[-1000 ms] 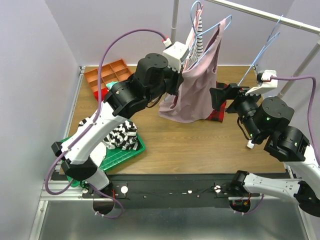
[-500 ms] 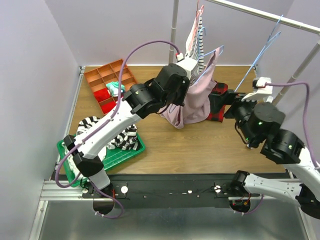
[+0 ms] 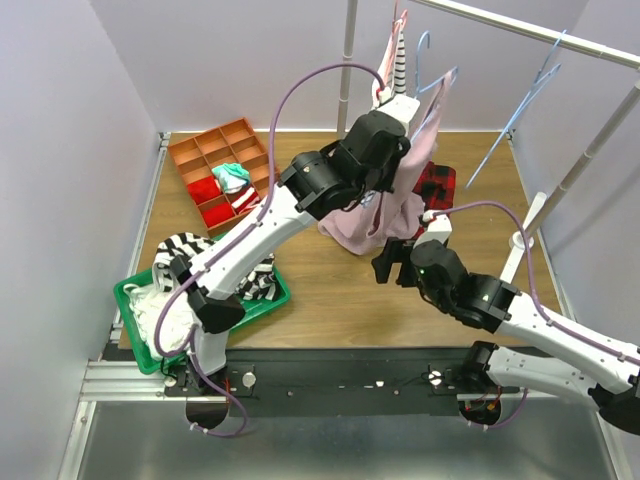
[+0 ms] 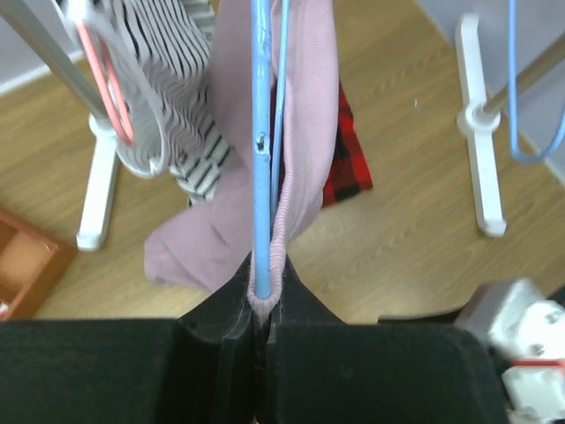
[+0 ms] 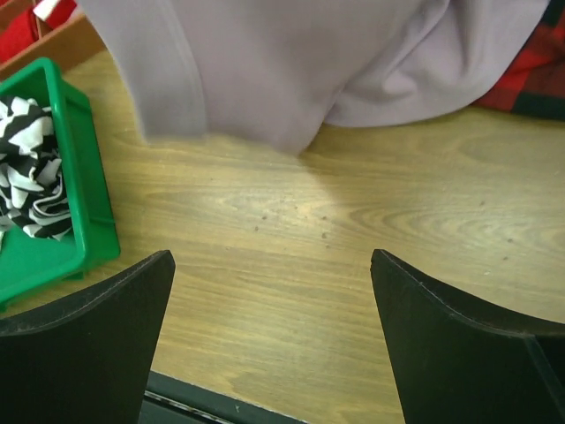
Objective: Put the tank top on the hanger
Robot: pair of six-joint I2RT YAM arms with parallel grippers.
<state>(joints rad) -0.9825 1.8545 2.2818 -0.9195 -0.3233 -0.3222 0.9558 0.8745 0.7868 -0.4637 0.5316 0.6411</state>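
The dusty-pink tank top [image 3: 385,205] hangs on a light-blue wire hanger [image 3: 436,82], and its hem rests on the table. My left gripper [image 3: 403,112] is shut on the hanger's corner together with the tank top's strap. In the left wrist view the blue wire [image 4: 261,132] and pink strap [image 4: 309,132] run straight out of the shut gripper [image 4: 262,305]. My right gripper [image 3: 385,268] is open and empty, low over the table just in front of the tank top's hem [image 5: 291,62]. Only wood shows between the fingers of the right gripper [image 5: 272,261].
A striped shirt on a red hanger [image 3: 396,55] hangs on the rack behind. A red-and-black plaid garment [image 3: 436,185] lies beside the tank top. Spare blue hangers [image 3: 515,110] hang at right by the white rack foot [image 3: 520,250]. An orange divider tray [image 3: 235,135] and a green bin [image 3: 272,298] sit at left.
My left gripper has carried the hanger and tank top right and lower. My right arm has swung down and left from the tank top's right side to the table in front of it.
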